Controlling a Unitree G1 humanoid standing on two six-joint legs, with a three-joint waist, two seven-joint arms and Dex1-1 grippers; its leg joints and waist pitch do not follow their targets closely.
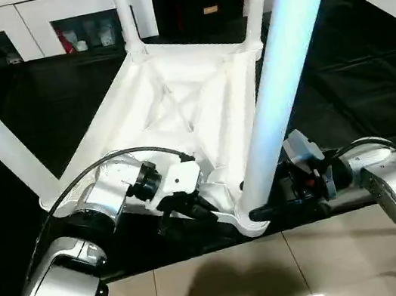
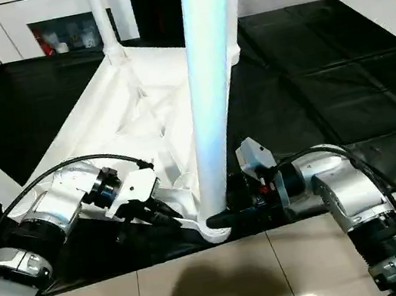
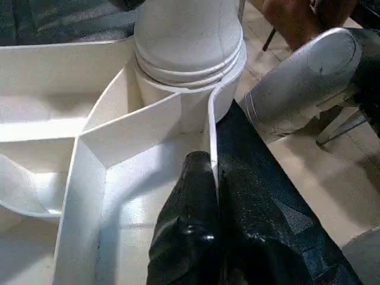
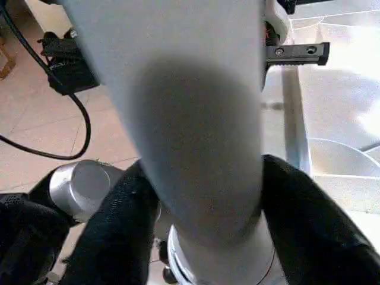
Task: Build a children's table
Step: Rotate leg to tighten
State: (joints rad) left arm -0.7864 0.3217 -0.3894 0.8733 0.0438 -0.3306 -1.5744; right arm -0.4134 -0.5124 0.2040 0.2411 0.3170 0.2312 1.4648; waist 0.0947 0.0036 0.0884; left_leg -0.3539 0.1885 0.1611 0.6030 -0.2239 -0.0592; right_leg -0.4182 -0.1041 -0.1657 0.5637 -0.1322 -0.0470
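Clasped around near leg (image 1: 278, 80): right claw (image 1: 270, 210)

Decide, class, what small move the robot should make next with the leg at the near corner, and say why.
Probably a short twist of the near leg by the right gripper, whose fingers clasp its base at the corner socket. The left gripper pinches the tabletop's rim wall, steadying it. Whether the leg is fully seated cannot be seen.

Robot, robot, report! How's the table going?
Left tool pinching top's rim. Right tool clamped on near leg at its socket. Nothing in the way.
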